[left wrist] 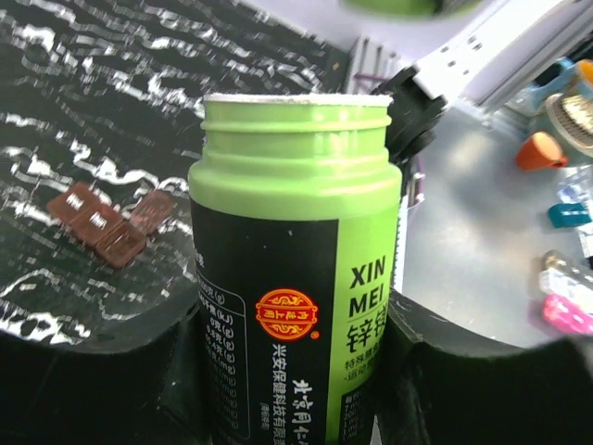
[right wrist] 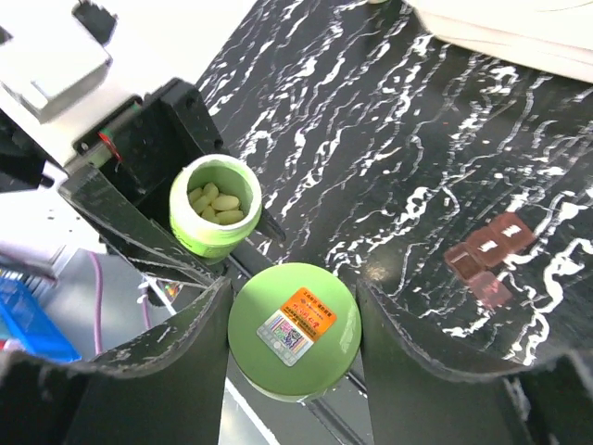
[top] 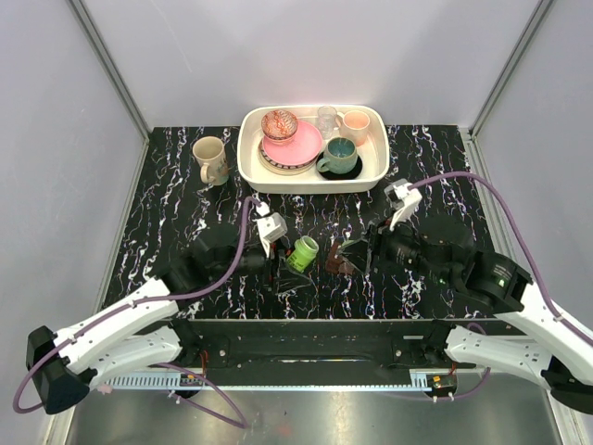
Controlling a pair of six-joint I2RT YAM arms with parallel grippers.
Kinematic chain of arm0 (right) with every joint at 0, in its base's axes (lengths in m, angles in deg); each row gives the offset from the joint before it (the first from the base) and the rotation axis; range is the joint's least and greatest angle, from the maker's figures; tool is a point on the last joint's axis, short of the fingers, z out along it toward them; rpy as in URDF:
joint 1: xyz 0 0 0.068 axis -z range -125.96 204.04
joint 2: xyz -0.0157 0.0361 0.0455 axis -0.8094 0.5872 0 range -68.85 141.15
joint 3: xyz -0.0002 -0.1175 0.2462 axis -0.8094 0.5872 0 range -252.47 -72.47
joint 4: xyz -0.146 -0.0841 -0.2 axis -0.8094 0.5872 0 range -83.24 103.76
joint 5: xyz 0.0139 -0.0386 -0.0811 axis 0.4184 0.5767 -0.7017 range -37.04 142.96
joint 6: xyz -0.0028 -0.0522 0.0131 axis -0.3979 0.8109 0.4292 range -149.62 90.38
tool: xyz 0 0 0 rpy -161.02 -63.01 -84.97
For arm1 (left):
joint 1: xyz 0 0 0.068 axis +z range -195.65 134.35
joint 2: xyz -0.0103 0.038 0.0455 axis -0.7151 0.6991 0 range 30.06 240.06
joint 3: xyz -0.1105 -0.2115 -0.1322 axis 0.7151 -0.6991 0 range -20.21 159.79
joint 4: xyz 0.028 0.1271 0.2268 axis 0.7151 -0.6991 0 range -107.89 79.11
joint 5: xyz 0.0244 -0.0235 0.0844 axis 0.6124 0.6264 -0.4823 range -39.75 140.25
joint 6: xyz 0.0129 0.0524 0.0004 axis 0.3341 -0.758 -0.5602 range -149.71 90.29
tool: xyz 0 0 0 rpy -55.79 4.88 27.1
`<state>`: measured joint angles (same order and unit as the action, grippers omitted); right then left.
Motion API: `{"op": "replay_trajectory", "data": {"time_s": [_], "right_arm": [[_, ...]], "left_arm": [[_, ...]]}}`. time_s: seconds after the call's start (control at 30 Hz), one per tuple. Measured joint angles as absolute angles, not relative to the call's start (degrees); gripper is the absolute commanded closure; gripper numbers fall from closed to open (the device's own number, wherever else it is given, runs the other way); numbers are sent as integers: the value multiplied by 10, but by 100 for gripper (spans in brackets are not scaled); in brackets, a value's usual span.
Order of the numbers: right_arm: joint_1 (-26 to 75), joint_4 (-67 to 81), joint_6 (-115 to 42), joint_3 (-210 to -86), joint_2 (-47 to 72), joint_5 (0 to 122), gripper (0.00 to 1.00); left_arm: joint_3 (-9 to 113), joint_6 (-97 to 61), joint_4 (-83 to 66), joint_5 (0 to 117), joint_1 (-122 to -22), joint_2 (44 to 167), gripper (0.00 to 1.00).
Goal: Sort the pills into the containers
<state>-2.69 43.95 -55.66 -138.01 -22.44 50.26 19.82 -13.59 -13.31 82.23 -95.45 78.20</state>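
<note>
A green pill bottle (left wrist: 295, 232) with a black label stands between the fingers of my left gripper (left wrist: 296, 371), which is shut on it. Its cap is off, and pale yellow pills (right wrist: 214, 203) show inside its mouth (right wrist: 215, 209). In the top view the bottle (top: 302, 252) is tilted at the table's near middle. My right gripper (right wrist: 295, 320) is shut on the round green lid (right wrist: 294, 329), just right of the bottle. The containers, a small dark-brown case (right wrist: 485, 257) with little compartments, lie flat on the table (top: 334, 263) below the right gripper's tips and beside the bottle (left wrist: 107, 228).
A white tray (top: 248, 162) of crockery stands at the back middle, with a beige mug (top: 211, 159) to its left. Both arms meet near the front edge of the black marbled table (top: 435, 176). Beyond that edge is a metal rail.
</note>
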Motion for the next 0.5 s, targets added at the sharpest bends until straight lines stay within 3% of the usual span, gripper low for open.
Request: {"op": "replay_trajectory", "data": {"time_s": [0.5], "right_arm": [[-27,505,-595,-1380,-262,325,100]], "left_arm": [[175,-194,-160,750,-956,900,100]]}}
